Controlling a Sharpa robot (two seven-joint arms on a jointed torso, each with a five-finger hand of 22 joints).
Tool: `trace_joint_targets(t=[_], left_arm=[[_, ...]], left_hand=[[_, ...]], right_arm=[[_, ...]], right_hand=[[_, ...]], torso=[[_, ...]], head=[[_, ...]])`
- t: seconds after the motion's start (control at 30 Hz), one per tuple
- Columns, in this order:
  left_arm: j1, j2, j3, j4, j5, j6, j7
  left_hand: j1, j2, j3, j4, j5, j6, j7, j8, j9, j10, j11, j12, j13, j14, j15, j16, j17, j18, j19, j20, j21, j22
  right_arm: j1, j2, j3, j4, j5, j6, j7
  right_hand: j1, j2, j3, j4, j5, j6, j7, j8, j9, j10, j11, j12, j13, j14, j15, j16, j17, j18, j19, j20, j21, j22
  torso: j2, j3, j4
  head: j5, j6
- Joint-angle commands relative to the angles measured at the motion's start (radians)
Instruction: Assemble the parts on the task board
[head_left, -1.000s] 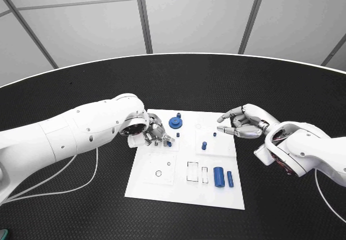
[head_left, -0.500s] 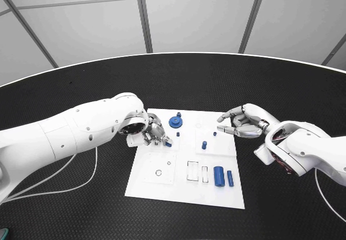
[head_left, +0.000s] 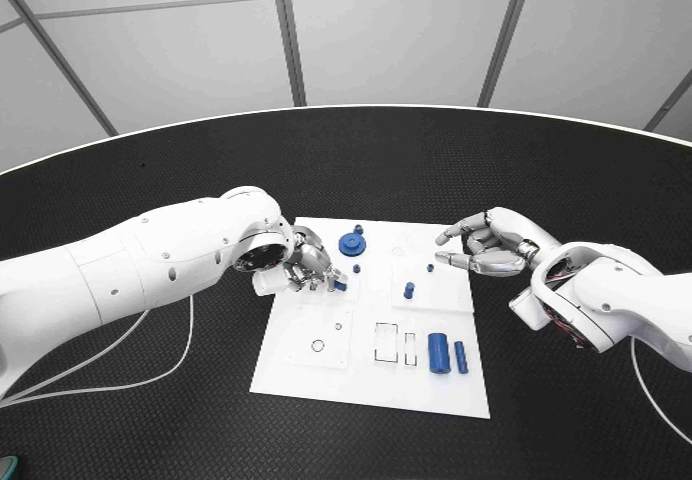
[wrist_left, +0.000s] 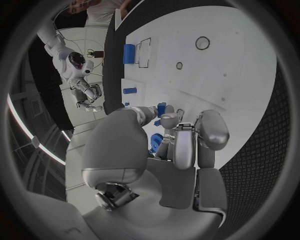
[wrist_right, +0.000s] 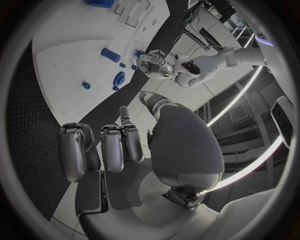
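The white task board (head_left: 310, 375) lies mid-table. My left hand (head_left: 300, 263) hovers over its near-left upper area, fingertips pinching a small blue part (head_left: 335, 286); the left wrist view shows that part (wrist_left: 161, 108) between the fingers (wrist_left: 185, 145). A blue gear-like part (head_left: 351, 242) stands just beyond it. Small blue pegs (head_left: 408, 291) stand mid-board, and two blue blocks (head_left: 437, 350) lie lower right. My right hand (head_left: 483, 249) hangs at the board's right upper edge with loosely curled fingers (wrist_right: 112, 147), holding nothing.
Rectangular outlines (head_left: 385, 342) and a ring mark (head_left: 316, 347) show on the board's lower half. The black table (head_left: 173, 420) surrounds the board. A white cable (head_left: 159, 375) trails from my left arm. In the right wrist view my left hand (wrist_right: 153, 65) is seen across the board (wrist_right: 69, 55).
My left arm has shifted very slightly while its hand stays over the same spot with the blue part. The right hand has not moved.
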Motion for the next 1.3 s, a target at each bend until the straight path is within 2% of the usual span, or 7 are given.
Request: trace_joint_targets(t=[0.03,0.2,0.5,0.6,0.67,0.87,1.3], left_arm=[[0.000,-0.013,0.000,0.012,-0.002,-0.014,0.012],[0.000,-0.031,0.000,0.030,-0.016,-0.025,0.025],[0.000,-0.040,0.000,0.045,-0.144,-0.024,0.037],[0.000,-0.037,0.000,0.046,-0.175,-0.027,0.035],[0.000,-0.035,0.000,0.047,-0.193,-0.026,0.035],[0.000,-0.026,0.000,0.048,-0.231,-0.029,0.035],[0.000,-0.012,0.000,0.035,-0.242,-0.005,0.022]], left_hand=[[-0.011,-0.002,0.153,-0.145,0.002,0.001,-0.001,0.006,0.000,0.012,-0.001,0.008,0.003,0.049,-0.004,-0.007,0.036,-0.015,-0.003,0.004,0.006,0.003],[-0.017,-0.008,0.166,-0.161,0.003,0.005,-0.002,0.010,0.001,0.021,-0.002,0.012,0.011,0.049,-0.004,-0.007,0.036,-0.016,-0.001,0.004,0.009,0.008],[-0.023,-0.015,0.183,-0.182,0.007,0.010,-0.002,0.012,0.001,0.029,-0.002,0.015,0.017,0.049,-0.005,-0.007,0.037,-0.017,0.002,0.004,0.013,0.014],[-0.032,-0.019,0.194,-0.193,0.021,0.016,-0.002,0.013,0.000,0.035,-0.003,0.018,0.022,0.050,-0.006,-0.007,0.038,-0.017,0.004,0.004,0.016,0.019],[-0.047,-0.026,0.202,-0.204,0.061,0.022,-0.003,0.014,0.000,0.043,-0.004,0.021,0.029,0.050,-0.006,-0.007,0.038,-0.018,0.005,0.004,0.019,0.022],[-0.056,-0.030,0.205,-0.213,0.084,0.026,-0.004,0.015,0.000,0.050,-0.005,0.025,0.037,0.050,-0.007,-0.007,0.039,-0.018,0.006,0.004,0.021,0.026],[-0.062,-0.031,0.206,-0.218,0.097,0.028,-0.004,0.015,-0.001,0.053,-0.005,0.026,0.040,0.050,-0.008,-0.008,0.038,-0.019,0.007,0.005,0.023,0.029]], right_arm=[[0.000,0.000,0.000,-0.001,0.000,0.000,0.001],[0.000,0.001,0.000,-0.004,0.000,0.000,0.002],[0.000,0.003,0.000,-0.006,0.000,0.001,0.002],[0.000,0.003,0.000,-0.007,0.000,0.000,0.003],[0.000,0.004,0.000,-0.007,0.000,0.000,0.003],[0.000,0.006,0.000,-0.007,0.000,0.000,0.004],[0.000,0.009,0.000,-0.009,0.000,0.000,0.005]], right_hand=[[0.001,0.010,-0.004,0.001,0.006,0.006,0.002,0.003,0.001,0.040,-0.007,-0.004,0.191,0.077,-0.008,-0.005,0.153,0.014,0.043,-0.006,-0.005,0.137],[0.001,0.010,-0.004,0.001,0.006,0.006,0.002,0.003,0.001,0.040,-0.007,-0.004,0.191,0.077,-0.008,-0.005,0.153,0.014,0.043,-0.006,-0.005,0.137],[0.001,0.010,-0.004,0.001,0.006,0.006,0.002,0.003,0.001,0.040,-0.007,-0.004,0.191,0.077,-0.008,-0.005,0.153,0.014,0.043,-0.006,-0.005,0.137],[0.001,0.010,-0.004,0.001,0.006,0.006,0.002,0.003,0.001,0.040,-0.007,-0.004,0.191,0.077,-0.008,-0.005,0.153,0.014,0.043,-0.006,-0.005,0.137],[0.001,0.010,-0.004,0.001,0.006,0.006,0.002,0.003,0.001,0.040,-0.007,-0.004,0.191,0.077,-0.008,-0.005,0.153,0.014,0.043,-0.006,-0.005,0.137],[0.001,0.010,-0.004,0.001,0.006,0.006,0.002,0.003,0.001,0.040,-0.007,-0.004,0.191,0.077,-0.008,-0.005,0.153,0.014,0.043,-0.006,-0.005,0.137],[0.001,0.010,-0.004,0.001,0.006,0.006,0.002,0.003,0.001,0.040,-0.007,-0.004,0.191,0.077,-0.008,-0.005,0.153,0.014,0.043,-0.006,-0.005,0.137]], torso=[[0.001,-0.0011,0.0016],[0.000,0.0006,0.0005],[0.001,0.0014,-0.0004],[0.002,0.0012,-0.0010],[0.002,0.0014,-0.0013],[0.002,0.0019,-0.0019],[0.002,0.0014,-0.0013]], head=[[0.000,-0.001],[0.000,-0.003],[0.003,-0.005],[0.004,-0.006],[0.005,-0.006],[0.006,-0.007],[0.007,-0.011]])
